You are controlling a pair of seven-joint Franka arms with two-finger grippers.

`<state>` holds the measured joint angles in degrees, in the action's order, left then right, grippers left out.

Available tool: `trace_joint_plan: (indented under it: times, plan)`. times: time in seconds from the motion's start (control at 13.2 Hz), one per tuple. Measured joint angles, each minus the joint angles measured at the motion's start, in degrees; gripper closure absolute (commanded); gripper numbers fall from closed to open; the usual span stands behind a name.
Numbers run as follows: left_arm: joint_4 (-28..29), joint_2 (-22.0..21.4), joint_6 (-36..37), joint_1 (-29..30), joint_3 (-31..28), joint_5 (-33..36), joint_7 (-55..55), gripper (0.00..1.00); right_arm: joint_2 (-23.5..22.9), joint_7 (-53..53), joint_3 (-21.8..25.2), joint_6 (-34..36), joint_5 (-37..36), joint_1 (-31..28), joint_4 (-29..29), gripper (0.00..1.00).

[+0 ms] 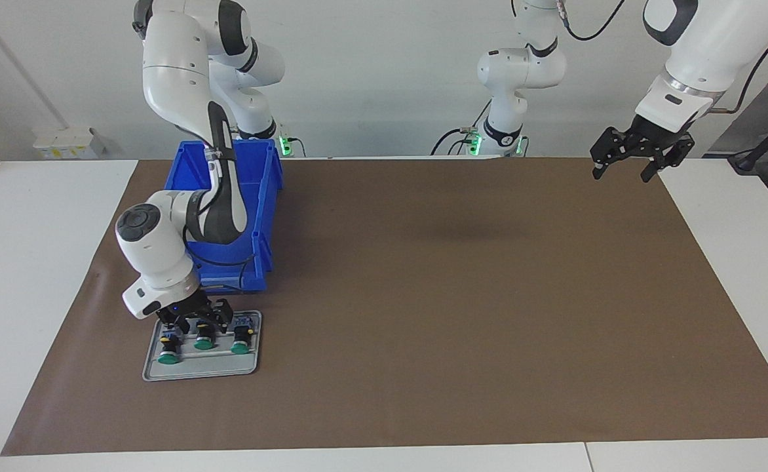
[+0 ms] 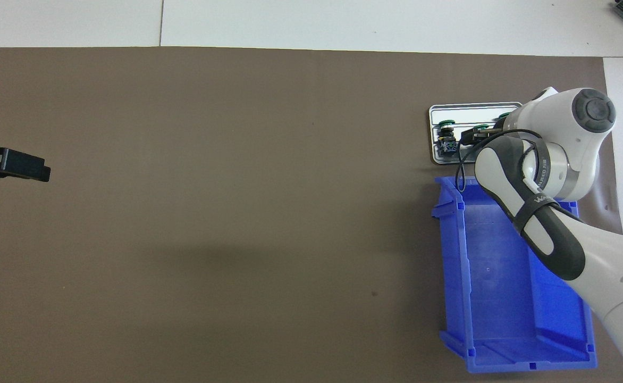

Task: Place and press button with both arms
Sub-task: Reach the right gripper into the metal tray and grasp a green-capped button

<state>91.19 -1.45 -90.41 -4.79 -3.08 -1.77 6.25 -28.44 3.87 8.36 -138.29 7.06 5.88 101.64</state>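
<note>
Three green-capped buttons lie in a row on a flat grey tray (image 1: pixel 200 371) at the right arm's end of the table. My right gripper (image 1: pixel 199 322) is down on the tray, open, its fingers standing either side of the middle button (image 1: pixel 203 342) at its block end. The two outer buttons (image 1: pixel 168 357) (image 1: pixel 240 347) lie free. In the overhead view the right arm's wrist hides the lower right part of the tray (image 2: pixel 471 106); one button (image 2: pixel 446 137) shows fully. My left gripper (image 1: pixel 622 174) waits open, up over the mat's corner at the left arm's end.
A blue bin (image 1: pixel 263 196) stands beside the tray, nearer to the robots, and looks empty in the overhead view (image 2: pixel 503 298). A brown mat (image 1: pixel 456 295) covers the table's middle. The right arm's elbow hangs over the bin.
</note>
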Motion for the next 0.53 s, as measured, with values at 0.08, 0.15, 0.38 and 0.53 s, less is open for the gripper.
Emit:
trace_joint_plan:
  times: [0.08,0.15,0.38,0.53]
  plan:
    - [0.0,0.0,0.0,0.0,0.0,0.0,0.0,0.0,0.0,0.29,0.0,-0.01,0.05,0.0,0.0,1.0]
    - [0.0,0.0,0.0,0.0,0.0,0.0,0.0,0.0,0.0,0.49,0.0,-0.01,0.11,-0.01,0.0,1.0]
    - [0.0,0.0,0.0,0.0,0.0,0.0,0.0,0.0,0.0,0.5,0.01,-0.19,0.48,-0.27,-0.1,1.0]
    - [0.0,0.0,0.0,0.0,0.0,0.0,0.0,0.0,0.02,-0.11,0.01,-0.16,0.73,-0.23,-1.01,1.0]
